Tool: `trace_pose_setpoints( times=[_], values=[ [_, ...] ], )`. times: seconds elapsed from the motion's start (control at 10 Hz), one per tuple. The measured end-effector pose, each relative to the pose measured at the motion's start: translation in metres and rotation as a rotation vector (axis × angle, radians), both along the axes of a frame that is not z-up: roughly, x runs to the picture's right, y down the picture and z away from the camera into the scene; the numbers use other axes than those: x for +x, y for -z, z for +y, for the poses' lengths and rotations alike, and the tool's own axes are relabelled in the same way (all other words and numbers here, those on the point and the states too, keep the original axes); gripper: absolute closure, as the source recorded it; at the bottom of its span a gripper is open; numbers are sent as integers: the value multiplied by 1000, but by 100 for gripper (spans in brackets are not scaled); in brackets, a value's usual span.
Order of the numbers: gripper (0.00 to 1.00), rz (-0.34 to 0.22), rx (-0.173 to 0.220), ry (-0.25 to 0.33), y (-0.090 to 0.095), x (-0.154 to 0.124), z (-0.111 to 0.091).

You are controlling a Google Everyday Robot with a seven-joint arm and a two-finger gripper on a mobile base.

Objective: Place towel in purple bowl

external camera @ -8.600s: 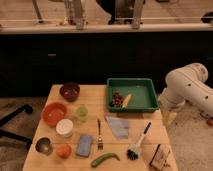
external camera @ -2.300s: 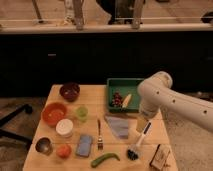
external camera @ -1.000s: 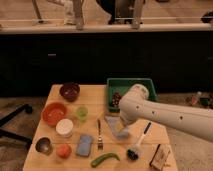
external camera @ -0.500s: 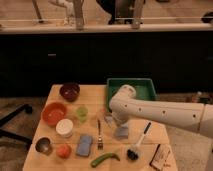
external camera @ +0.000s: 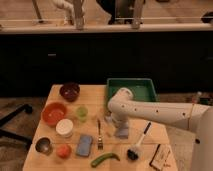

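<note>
Fingers (external camera: 112,122) are spread wide and hold nothing. They sit low at frame centre, over the middle of the towel (external camera: 122,132); I cannot tell whether they touch it or hang just above. The towel lies on the tabletop (external camera: 95,97), beneath the fingers, not lifted. The purple bowl (external camera: 69,91) is upper left, well apart, with no cloth in it.

Status: nothing completed. Grasp, lift, carry up-left and release all remain.

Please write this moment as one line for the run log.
stage: reach | gripper: open, down at towel, contact unclear | towel: lying on table | purple bowl: no towel yet
</note>
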State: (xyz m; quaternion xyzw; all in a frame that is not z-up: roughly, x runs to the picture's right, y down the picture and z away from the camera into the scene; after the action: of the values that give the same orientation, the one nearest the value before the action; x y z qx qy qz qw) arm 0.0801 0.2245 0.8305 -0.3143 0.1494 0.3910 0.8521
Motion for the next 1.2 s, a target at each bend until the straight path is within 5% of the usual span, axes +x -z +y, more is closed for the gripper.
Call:
trace_pose_setpoints(
  times=[0.4, 0.7, 1.2],
  values=[
    [26, -37, -31, -29, -17, 7, 4],
    [57, -91, -46, -46, -21, 11, 6],
    [100, -102, -49, -44, -18, 8, 5]
  ],
)
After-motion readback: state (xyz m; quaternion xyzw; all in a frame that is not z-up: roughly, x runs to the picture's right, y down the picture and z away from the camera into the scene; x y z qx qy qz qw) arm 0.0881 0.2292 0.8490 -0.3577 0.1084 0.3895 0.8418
